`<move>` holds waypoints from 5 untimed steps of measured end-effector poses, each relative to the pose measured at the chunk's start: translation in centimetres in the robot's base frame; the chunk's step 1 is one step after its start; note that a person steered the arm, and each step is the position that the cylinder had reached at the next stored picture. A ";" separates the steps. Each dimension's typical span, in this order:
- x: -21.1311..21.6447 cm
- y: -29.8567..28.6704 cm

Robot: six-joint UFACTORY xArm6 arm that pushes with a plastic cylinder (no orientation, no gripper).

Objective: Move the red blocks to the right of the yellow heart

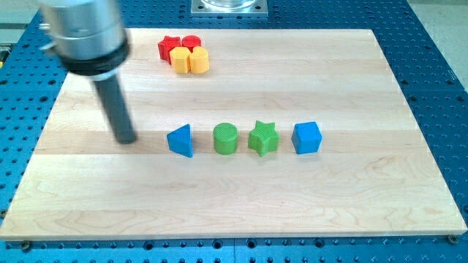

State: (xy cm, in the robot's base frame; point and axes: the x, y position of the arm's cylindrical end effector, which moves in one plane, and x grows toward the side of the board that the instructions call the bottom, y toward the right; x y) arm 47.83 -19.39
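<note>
A red star block [168,47] and a red round block [191,43] sit close together near the view's top. Two yellow blocks touch them from below: one yellow block [180,60] on the left and a yellow block [198,61] on the right; which one is the heart I cannot tell. My tip [127,138] rests on the board well below and to the left of this cluster, just left of the blue triangle [180,140].
A row across the middle holds the blue triangle, a green cylinder [226,138], a green star [263,138] and a blue cube [306,137]. The wooden board [234,197] lies on a blue perforated table.
</note>
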 end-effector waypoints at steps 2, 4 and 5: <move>-7.3 -1.7; -18.5 -1.0; -20.8 4.8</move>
State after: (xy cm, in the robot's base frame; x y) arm 27.06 -14.61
